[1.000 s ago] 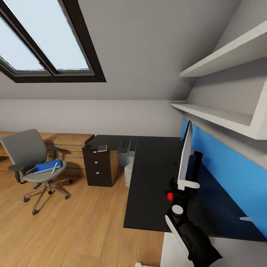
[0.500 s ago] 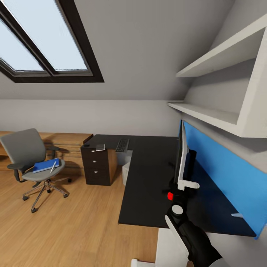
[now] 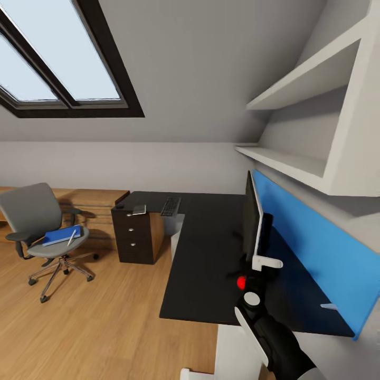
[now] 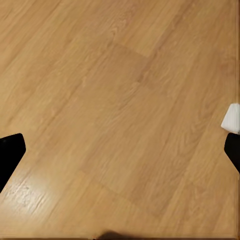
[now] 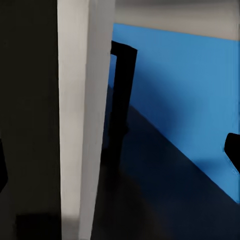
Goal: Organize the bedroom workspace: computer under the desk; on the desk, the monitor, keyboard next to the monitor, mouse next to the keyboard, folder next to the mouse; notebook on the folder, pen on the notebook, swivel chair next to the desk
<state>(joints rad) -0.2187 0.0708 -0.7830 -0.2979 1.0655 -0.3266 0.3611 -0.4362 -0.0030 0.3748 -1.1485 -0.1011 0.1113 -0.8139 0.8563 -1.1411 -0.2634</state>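
Desk (image 3: 211, 248): L-shaped, glossy black top, with a blue back panel (image 3: 311, 237) along its right side and a black three-drawer unit (image 3: 132, 235) under its far left end.

Monitor (image 3: 252, 219): upright on the desk's right arm, seen edge-on, just in front of the blue panel; black stand behind it.

Keyboard (image 3: 170, 206): flat on the far part of the desk, well apart from the monitor.

Notebook (image 3: 139, 210): small grey rectangle on the desk above the drawer unit, left of the keyboard. A small dark item at the far left corner of the top is too small to identify.

Computer (image 3: 174, 240): pale case on the floor beneath the desk, right of the drawer unit, partly hidden.

Swivel chair (image 3: 39, 232): grey, on the wooden floor (image 3: 105, 316) at far left, well apart from the desk.

Folder (image 3: 62, 235): blue, flat on the chair seat, with the white pen (image 3: 70, 237) lying across it.

Right gripper (image 3: 258, 264): raised at the monitor's near edge; the wrist view shows the monitor's white edge (image 5: 82, 115) between two widely parted dark fingertips (image 5: 232, 150), contact not discernible.

Left gripper (image 4: 120, 150): fingertips spread wide over bare floor, nothing between them.

White shelves (image 3: 295, 89): on the right wall above the desk.
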